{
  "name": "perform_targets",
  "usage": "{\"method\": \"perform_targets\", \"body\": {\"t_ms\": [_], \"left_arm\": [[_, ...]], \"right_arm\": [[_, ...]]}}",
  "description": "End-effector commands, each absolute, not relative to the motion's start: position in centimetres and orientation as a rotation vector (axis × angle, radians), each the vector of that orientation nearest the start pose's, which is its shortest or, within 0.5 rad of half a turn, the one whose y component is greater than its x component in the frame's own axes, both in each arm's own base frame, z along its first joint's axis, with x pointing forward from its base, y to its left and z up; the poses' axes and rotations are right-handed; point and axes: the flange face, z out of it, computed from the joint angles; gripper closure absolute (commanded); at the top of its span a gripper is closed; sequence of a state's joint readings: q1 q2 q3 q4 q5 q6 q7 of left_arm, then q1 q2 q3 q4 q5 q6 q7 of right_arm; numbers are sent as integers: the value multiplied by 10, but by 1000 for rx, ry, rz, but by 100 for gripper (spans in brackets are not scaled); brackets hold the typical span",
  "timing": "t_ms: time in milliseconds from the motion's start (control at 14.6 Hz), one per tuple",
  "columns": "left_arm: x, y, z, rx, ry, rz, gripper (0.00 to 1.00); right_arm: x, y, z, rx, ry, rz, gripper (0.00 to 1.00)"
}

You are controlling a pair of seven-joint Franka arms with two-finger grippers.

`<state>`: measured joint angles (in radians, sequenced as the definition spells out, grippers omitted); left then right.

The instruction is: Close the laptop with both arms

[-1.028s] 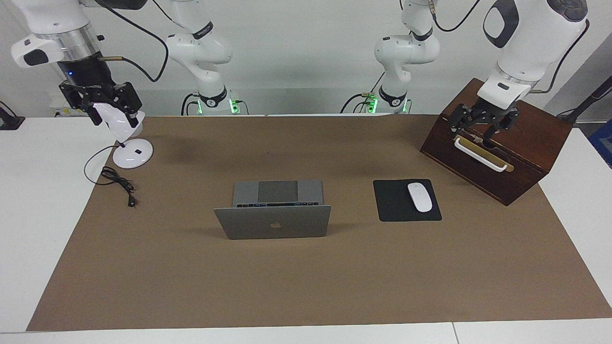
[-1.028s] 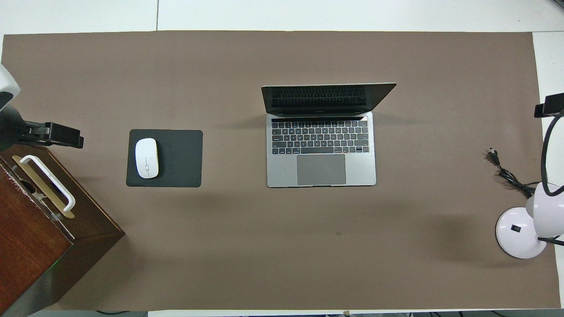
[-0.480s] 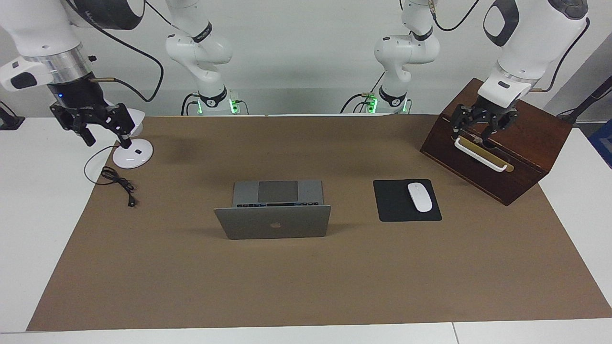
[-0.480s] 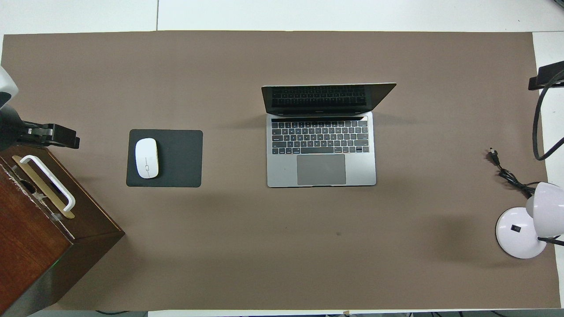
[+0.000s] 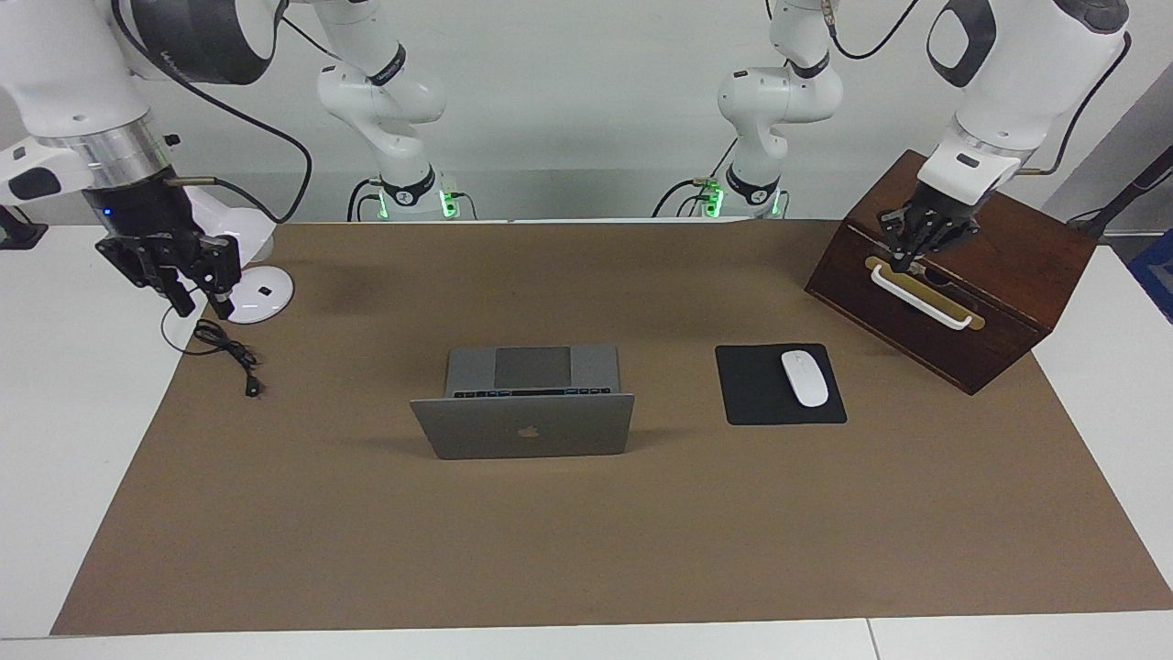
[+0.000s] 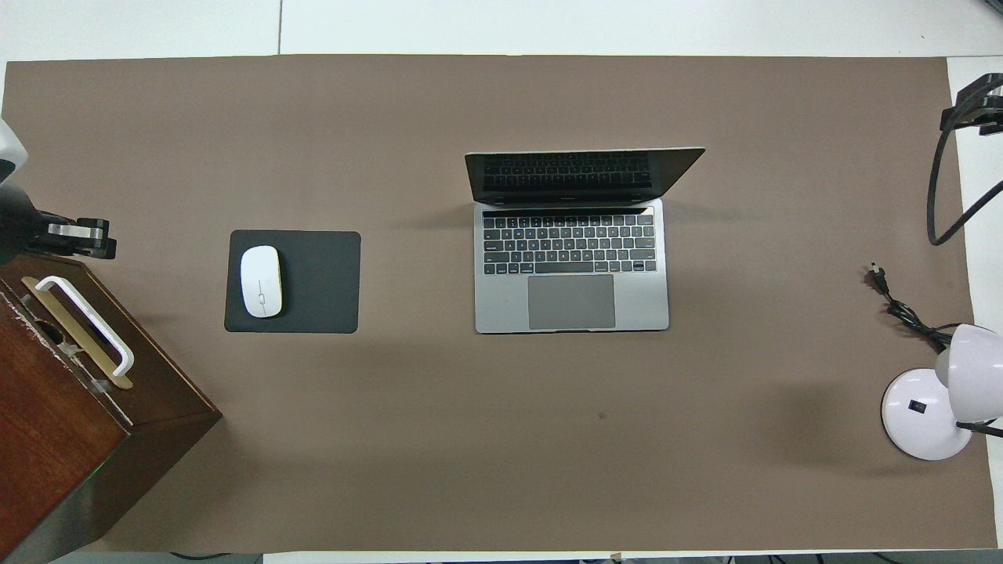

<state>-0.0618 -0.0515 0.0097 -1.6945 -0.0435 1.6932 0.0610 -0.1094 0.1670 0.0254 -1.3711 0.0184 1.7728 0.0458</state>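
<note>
While the thin silver-grey metal laptop (image 5: 524, 410) stays open, the right gripper (image 5: 194, 295), jaws apart, has left the white lamp (image 5: 247, 275); the left gripper's (image 5: 903, 259) jaws have drawn together.

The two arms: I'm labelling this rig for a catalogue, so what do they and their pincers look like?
Both arms are glossy white with rounded jointed segments, dark grey oval joint caps and loose black cables. The right arm has a silver metal wrist ring and a small blue light above its black pincer. The left arm ends in a smaller black pincer. Green lights glow at both bases.
</note>
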Motion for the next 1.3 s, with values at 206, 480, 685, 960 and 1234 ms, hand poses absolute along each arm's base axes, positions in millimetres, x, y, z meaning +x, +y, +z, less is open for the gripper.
{"method": "perform_targets", "body": {"t_ms": [206,480,685,960,1234], "left_arm": [[557,-87,609,-3209,302,-331,100],[538,-142,579,-3265,398,-500,100],[500,-187,542,-3242,472,-815,100],[468,-234,510,-3198,616,-987,100],[446,-276,456,-3138,725,-1157,100]], "right_arm": [[664,-8,627,-3105,84,-513,100],[691,56,605,-3040,210,-544,100],[709,98,585,-3051,180,-542,100],[716,158,558,-3064,211,-555,100],[707,201,544,-3084,227,-518,100]]}}
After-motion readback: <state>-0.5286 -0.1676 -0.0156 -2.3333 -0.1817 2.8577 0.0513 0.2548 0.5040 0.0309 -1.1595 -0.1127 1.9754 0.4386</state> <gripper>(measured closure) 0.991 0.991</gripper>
